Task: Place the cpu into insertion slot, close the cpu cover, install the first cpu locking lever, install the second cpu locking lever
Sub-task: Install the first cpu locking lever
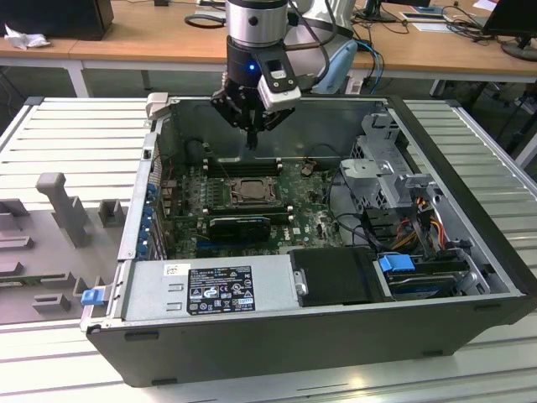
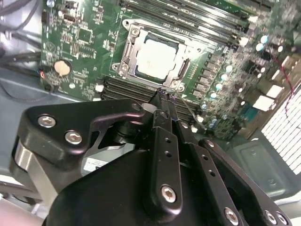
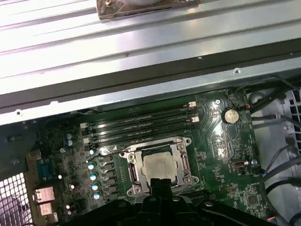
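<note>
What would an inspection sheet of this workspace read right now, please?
Surface: slatted metal table carrying an open computer case.
Job's things: cpu seated; cpu cover flat around it.
Clutter: grey fixture blocks at the exterior view's left.
Hand: shut, empty, above the motherboard.
Cables: wire bundle inside the case.
Surroundings: wooden desks behind.

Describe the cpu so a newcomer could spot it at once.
Inside the open dark metal computer case, find the green motherboard. Beside its long black memory slots sits a thin metal frame plate, the cpu cover. The cpu is the small flat square in its window, pale silvery-beige amid green and dark parts.
</note>
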`<state>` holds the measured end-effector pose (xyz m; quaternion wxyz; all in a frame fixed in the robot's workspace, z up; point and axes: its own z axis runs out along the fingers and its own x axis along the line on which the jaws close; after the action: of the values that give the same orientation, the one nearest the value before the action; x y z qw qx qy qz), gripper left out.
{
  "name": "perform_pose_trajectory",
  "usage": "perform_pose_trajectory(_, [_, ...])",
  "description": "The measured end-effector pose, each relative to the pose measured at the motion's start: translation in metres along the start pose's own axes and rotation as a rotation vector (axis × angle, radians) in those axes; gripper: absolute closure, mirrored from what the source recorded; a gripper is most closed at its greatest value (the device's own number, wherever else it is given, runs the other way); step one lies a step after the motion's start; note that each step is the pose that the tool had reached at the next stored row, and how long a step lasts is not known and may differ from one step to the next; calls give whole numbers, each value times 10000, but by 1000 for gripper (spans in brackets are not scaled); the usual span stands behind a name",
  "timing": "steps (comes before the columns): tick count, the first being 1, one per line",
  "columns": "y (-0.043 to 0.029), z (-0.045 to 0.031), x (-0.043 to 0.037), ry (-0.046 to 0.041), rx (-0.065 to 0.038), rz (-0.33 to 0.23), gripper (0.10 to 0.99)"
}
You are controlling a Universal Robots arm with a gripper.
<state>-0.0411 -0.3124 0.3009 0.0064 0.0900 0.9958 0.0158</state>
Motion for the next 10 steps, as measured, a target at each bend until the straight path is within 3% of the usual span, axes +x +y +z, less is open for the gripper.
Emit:
perform_pose_trajectory(6, [0, 0, 0, 34, -10, -1043, 980])
perform_pose_trajectory(10, [0, 0, 1, 69, -20, -2092, 980])
